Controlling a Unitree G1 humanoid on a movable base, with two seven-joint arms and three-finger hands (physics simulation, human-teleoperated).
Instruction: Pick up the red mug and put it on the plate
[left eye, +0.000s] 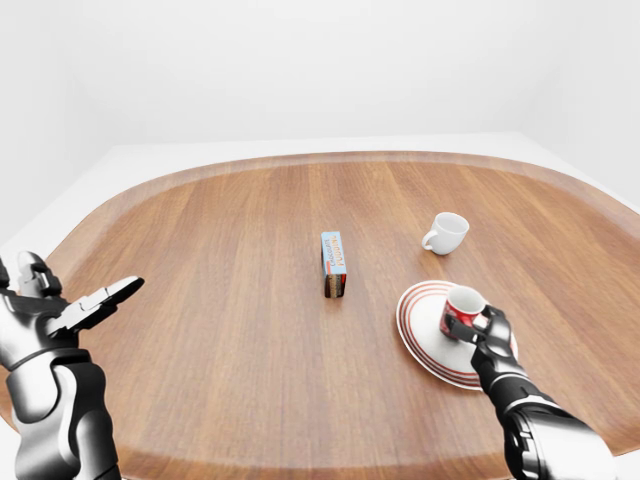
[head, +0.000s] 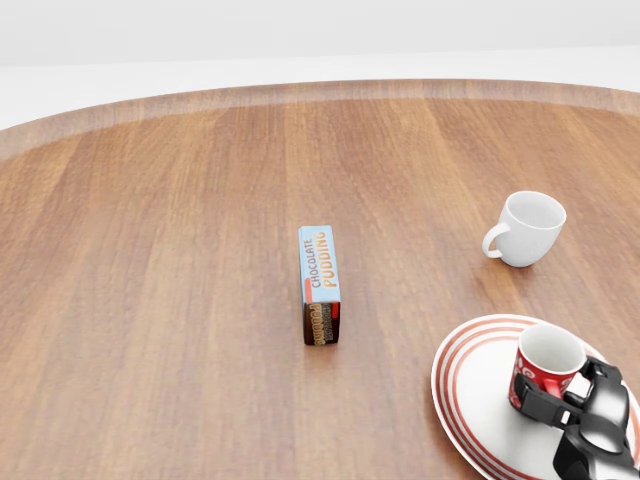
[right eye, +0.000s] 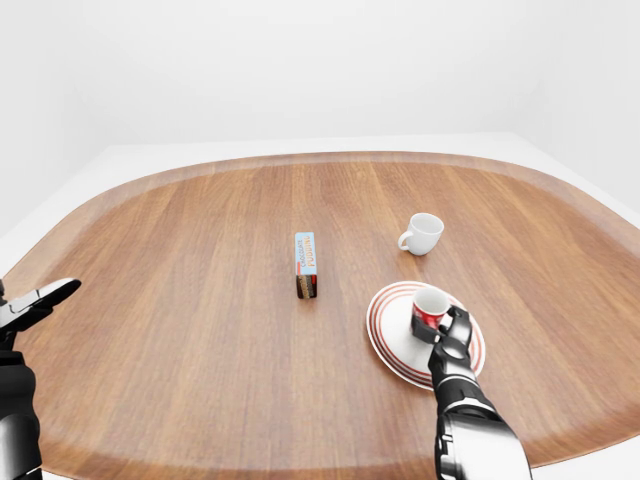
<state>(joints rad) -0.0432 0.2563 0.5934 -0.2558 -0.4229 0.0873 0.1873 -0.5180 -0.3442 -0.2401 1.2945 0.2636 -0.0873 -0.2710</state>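
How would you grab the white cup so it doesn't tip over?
Take the white cup around its round body, coming from the head view's right. Its handle sticks out to the left, so the right side is smooth and bare. It stands upright with its mouth up, alone on the table, so nothing blocks that side.

In the head view, the right hand (head: 585, 405) is cut off by the bottom edge; its wrist and arm are out of frame. The hand covers the lower right side of the red mug (head: 543, 365) and part of the plate (head: 470, 390), whose right rim and bottom rim run out of the picture. Whether the mug base touches the plate cannot be determined. In the left-eye view, the left hand (left eye: 60, 310) shows, its forearm clipped by the bottom edge.
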